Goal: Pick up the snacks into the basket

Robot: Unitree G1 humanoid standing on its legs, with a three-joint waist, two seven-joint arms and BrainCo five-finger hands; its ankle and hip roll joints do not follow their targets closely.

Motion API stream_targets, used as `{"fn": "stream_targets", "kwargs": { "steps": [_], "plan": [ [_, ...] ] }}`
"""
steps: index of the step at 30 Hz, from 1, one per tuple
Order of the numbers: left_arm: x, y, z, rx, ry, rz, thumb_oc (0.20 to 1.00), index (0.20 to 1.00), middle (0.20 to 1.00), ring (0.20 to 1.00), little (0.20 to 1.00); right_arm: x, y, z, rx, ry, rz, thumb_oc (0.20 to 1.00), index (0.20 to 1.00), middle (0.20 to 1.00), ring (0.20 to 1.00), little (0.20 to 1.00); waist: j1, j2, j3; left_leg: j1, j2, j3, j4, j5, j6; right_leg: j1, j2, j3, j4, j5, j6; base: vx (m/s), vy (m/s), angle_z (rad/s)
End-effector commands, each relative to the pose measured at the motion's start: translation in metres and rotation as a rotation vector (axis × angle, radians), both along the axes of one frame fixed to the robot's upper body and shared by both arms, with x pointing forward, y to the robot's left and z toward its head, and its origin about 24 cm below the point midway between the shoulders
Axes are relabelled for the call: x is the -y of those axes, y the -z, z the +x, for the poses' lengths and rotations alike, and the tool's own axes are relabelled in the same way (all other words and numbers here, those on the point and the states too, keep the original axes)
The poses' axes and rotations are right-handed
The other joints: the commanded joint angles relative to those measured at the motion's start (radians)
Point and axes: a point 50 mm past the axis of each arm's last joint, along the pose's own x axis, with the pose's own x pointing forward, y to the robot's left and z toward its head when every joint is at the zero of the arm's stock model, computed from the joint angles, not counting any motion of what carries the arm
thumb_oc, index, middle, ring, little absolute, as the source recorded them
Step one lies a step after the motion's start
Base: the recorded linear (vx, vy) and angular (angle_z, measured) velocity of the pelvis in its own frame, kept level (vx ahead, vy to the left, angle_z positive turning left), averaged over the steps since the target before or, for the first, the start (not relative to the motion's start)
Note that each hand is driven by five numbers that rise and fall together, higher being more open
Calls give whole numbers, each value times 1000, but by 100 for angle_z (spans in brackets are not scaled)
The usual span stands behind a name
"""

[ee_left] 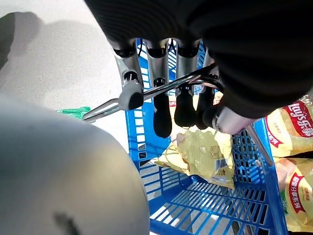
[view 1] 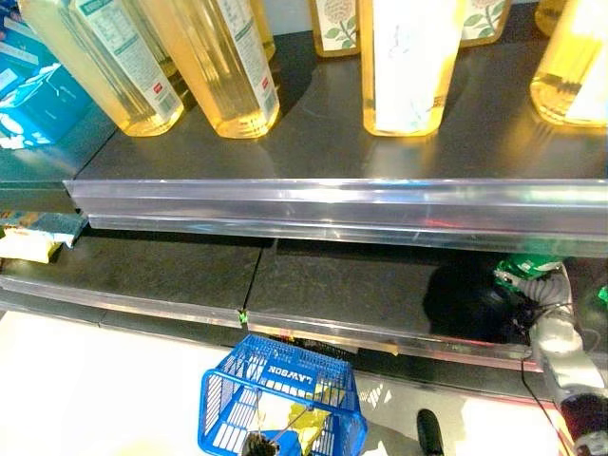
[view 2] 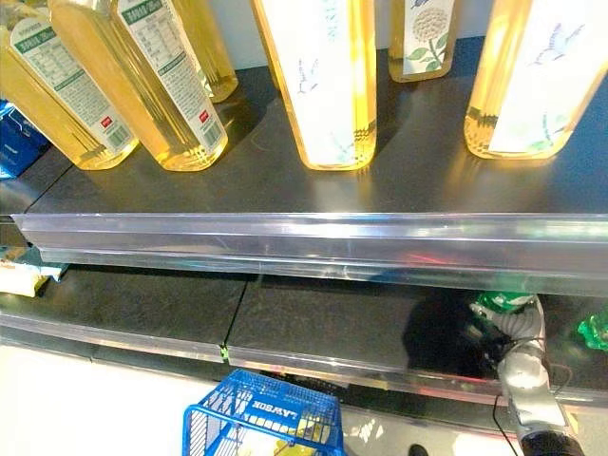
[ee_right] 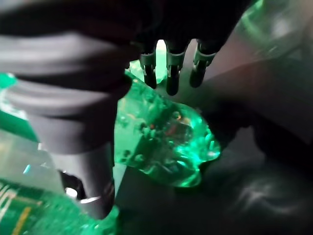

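Oil bottles (view 1: 233, 66) on dark shelf (view 1: 380, 142)

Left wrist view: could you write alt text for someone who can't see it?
The robot's left hand curls its fingers round the metal handle of a blue basket. A yellow snack bag lies inside.

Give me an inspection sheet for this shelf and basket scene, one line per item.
Surface: dark lower shelf under an upper shelf of oil bottles.
Job's things: blue basket held in the left hand, yellow snack bags inside; green snack bag on the lower shelf.
Clutter: blue boxes and packets at far left.
Hands: left hand curled round the basket handle; right hand reaching over the green snack bag, grip unclear.
Cables: thin black cable beside the right arm.
Surroundings: pale floor.
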Motion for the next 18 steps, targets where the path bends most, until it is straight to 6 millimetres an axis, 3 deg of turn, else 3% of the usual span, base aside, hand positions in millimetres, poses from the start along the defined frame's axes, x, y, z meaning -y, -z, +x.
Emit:
{"fn": "stream_targets", "kwargs": {
  "steps": [1, 12, 18],
  "plan": [
    [-17, 6, -12, -61, 50, 107, 200, 200, 200, 200, 200, -1, -31, 6, 121, -28, -63, 1000, 1000, 1000, 1000, 1000, 24, -52, -33, -30, -45, -3, 12, 6, 31, -17, 7, -26, 9, -34, 2, 0, 0, 0],
    [-15, 8, -18, -65, 16, 85, 200, 200, 200, 200, 200, -3, -28, 7, 166, 15, 8, 1000, 1000, 1000, 1000, 1000, 33, -17, -31, -31, -66, -5, 9, 1, 36, -20, -13, -27, 9, -31, 8, 1, 13, 0],
    [-8, 11, -27, -81, 11, 68, 200, 200, 200, 200, 200, -25, -20, 22, 208, 9, 123, 1000, 1000, 1000, 1000, 1000, 42, 23, -42, -24, -83, -3, 11, -7, 42, -18, -27, -19, 5, -31, 13, 14, 36, 0]
  ]
}}
